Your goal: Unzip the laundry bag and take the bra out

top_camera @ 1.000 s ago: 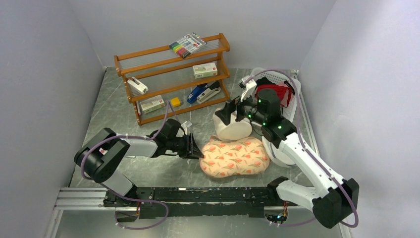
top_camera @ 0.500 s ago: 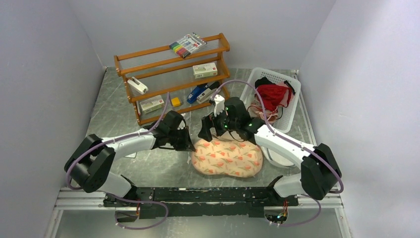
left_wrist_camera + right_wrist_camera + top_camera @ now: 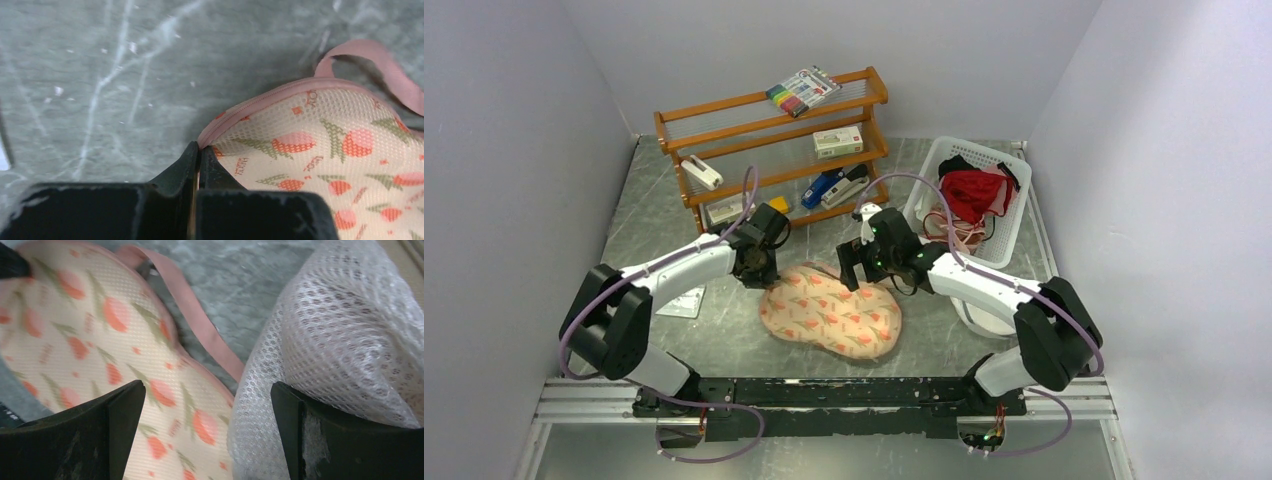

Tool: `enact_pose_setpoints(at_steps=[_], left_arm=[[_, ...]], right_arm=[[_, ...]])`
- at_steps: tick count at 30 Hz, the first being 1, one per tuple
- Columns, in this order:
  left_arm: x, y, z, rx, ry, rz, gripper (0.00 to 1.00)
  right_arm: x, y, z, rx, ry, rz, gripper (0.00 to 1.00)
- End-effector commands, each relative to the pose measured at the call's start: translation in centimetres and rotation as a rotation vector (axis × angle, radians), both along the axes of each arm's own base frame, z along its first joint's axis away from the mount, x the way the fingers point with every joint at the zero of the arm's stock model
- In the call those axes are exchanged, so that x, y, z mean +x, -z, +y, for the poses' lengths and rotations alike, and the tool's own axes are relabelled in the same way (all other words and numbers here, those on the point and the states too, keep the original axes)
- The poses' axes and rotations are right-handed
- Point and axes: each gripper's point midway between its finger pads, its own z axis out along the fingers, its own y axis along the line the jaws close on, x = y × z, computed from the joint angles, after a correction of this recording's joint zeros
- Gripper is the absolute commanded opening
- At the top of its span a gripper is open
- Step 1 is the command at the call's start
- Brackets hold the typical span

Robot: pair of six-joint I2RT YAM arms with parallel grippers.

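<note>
The laundry bag (image 3: 829,312), peach-pink with a red-orange floral print, lies flat on the marble table between the two arms. My left gripper (image 3: 199,148) is shut on the pink zip seam at the bag's rim (image 3: 250,105); in the top view that gripper (image 3: 759,270) sits at the bag's far-left end. My right gripper (image 3: 207,390) hangs open over the bag's far edge (image 3: 125,350), one finger above the print and the other against a white mesh object (image 3: 345,340). A pink strap (image 3: 195,315) loops out from the bag. The bra is hidden.
A wooden shelf (image 3: 774,160) with boxes, staplers and markers stands at the back. A white basket (image 3: 931,170) holding a red garment (image 3: 974,190) sits at the back right. A small packet (image 3: 682,303) lies to the left of the bag. A white round item (image 3: 984,315) rests under the right arm.
The left gripper closed on the bag's rim and dragged the bag leftward. The right arm swung down and left from the cream object to the bag's far edge, staying open.
</note>
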Motion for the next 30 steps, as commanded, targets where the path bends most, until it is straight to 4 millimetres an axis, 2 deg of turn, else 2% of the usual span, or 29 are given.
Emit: enact_pose_setpoints(at_steps=[1,8,14,16,17,19,22,24,27,30], left_arm=[[1.9,-1.1,3.3,0.163,-0.057,-0.046,0.07],[5.1,-3.8,6.4,0.267,-0.110,-0.134,0.07],[5.3,-4.9,9.9,0.314,-0.212,-0.143,0.11],[5.0,-5.5,10.7,0.305,-0.255,-0.159,0.28],[4.8,-5.8,10.9,0.293,-0.273,-0.172,0.44],[4.4,-6.7,10.7,0.253,-0.282,-0.205,0.60],[4.1,-8.4,8.9,0.110,-0.234,-0.270,0.77],[4.4,-10.1,6.6,-0.035,-0.153,-0.352,0.87],[4.2,-13.2,1.5,-0.289,0.099,-0.487,0.93],[2.9,-15.2,-2.5,-0.446,0.338,-0.544,0.94]], right_arm=[[-0.2,2.2,-3.7,-0.183,0.086,0.025,1.00],[-0.7,1.6,-3.1,-0.125,0.064,0.015,1.00],[-0.9,0.7,-1.8,-0.068,0.032,0.006,1.00],[-0.7,0.2,-1.6,-0.055,0.036,-0.008,1.00],[-0.6,-0.1,-1.7,-0.048,0.044,-0.019,1.00],[-0.2,-0.8,-1.9,-0.036,0.062,-0.051,1.00],[0.2,-2.0,-2.3,-0.023,0.090,-0.099,1.00],[0.7,-2.6,-2.7,-0.025,0.115,-0.129,1.00],[1.2,-2.8,-3.2,-0.037,0.149,-0.149,1.00],[1.6,-3.3,-3.3,-0.023,0.178,-0.164,1.00]])
